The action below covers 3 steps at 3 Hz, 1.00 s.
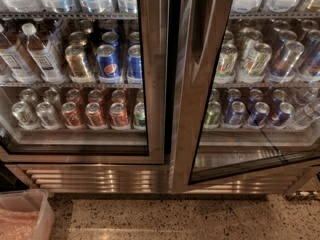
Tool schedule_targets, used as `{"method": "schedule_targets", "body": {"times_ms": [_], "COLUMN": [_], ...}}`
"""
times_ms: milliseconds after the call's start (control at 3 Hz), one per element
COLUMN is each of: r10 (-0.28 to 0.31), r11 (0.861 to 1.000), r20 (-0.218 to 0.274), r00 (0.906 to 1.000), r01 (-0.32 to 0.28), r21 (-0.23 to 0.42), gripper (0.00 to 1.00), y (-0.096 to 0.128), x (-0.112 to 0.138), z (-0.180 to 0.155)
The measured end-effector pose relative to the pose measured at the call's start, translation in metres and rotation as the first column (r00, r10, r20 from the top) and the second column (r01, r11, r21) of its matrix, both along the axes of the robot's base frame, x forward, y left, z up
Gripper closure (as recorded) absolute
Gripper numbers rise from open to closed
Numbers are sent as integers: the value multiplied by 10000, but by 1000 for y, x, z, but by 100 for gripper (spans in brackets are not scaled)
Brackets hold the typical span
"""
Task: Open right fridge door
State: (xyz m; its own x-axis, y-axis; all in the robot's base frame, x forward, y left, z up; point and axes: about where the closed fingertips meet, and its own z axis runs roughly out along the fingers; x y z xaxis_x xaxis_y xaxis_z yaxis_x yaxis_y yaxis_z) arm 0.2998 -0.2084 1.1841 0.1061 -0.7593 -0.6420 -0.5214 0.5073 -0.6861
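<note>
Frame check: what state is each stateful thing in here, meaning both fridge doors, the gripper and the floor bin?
right fridge door: ajar, bottom edge angled out from the cabinet.
left fridge door: shut, flush with the cabinet.
gripper: not in view.
plastic bin: no lid on it, something pink inside.

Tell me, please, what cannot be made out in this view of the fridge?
- The hand: nowhere in the camera view, so its place is unknown.
- The right fridge door: top and right side cut off by the picture's edges; only the lower part of the handle shows.
- The cans behind it: labels too small to read through the glass.
- The bin: cut off by the lower left corner.
</note>
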Motion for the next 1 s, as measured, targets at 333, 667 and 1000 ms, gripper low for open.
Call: {"method": "schedule_targets", "body": {"times_ms": [333,667,1000], "r10": [-22,-117,428], "r11": [9998,9952,9832], "r20": [-79,-431,-912], "r00": [10000,9990,9949], "r01": [24,159,-257], "r21": [196,971,1810], "gripper": [0,0,0], "y": [-2,-15,-10], "x": [3,16,45], "z": [-5,-25,-57]}}
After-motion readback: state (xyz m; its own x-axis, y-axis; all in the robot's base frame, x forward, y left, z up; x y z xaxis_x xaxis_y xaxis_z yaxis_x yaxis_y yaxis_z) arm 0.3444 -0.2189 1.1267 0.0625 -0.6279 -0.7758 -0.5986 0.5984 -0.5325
